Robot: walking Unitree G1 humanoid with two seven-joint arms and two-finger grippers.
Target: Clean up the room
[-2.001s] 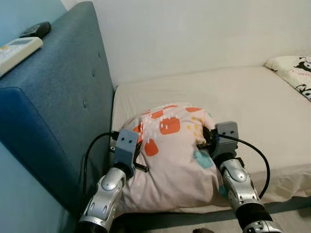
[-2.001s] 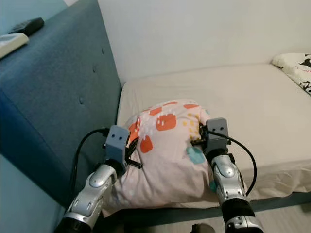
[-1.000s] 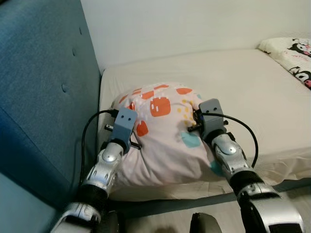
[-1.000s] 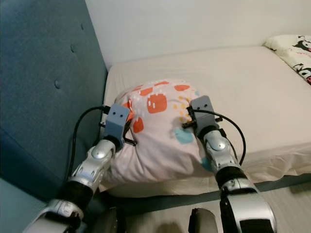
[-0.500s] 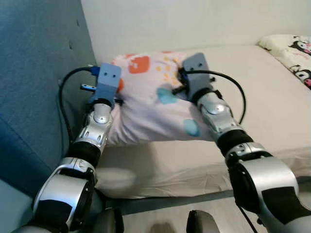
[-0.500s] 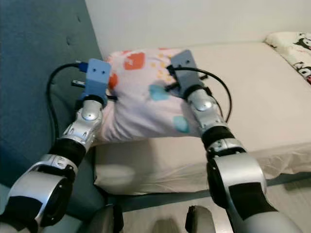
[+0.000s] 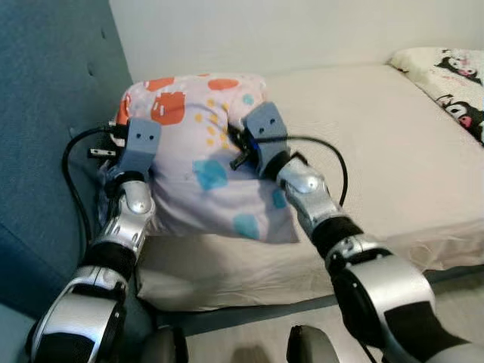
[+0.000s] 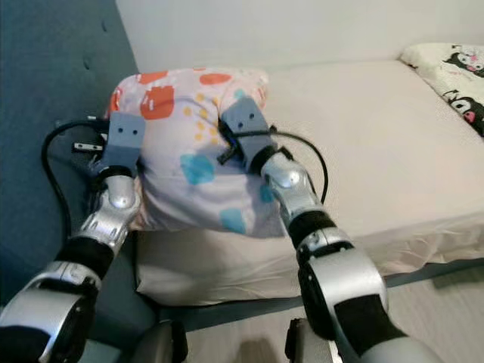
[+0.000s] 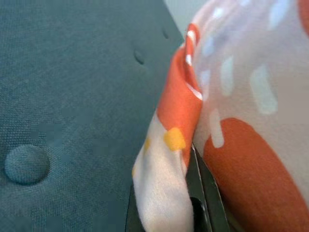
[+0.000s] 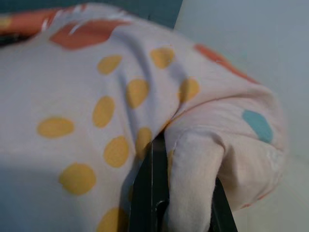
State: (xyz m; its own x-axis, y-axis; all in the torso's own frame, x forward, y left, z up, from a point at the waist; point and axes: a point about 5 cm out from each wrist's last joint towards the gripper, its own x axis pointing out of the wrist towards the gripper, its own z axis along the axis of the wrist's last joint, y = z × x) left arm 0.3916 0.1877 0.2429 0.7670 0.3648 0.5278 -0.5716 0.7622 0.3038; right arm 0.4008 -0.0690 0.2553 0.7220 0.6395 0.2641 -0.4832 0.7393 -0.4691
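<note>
My left gripper pinches the pillow by the headboard; my right gripper clamps its other edge.

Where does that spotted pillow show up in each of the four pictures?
Left eye view: pillow at upper left of centre, on the bed.
Right eye view: pillow there too.
Left wrist view: its orange edge, pinched.
Right wrist view: a yellow-dotted fold, pinched.
Shared landmark: the blue headboard, beside the pillow.
</note>
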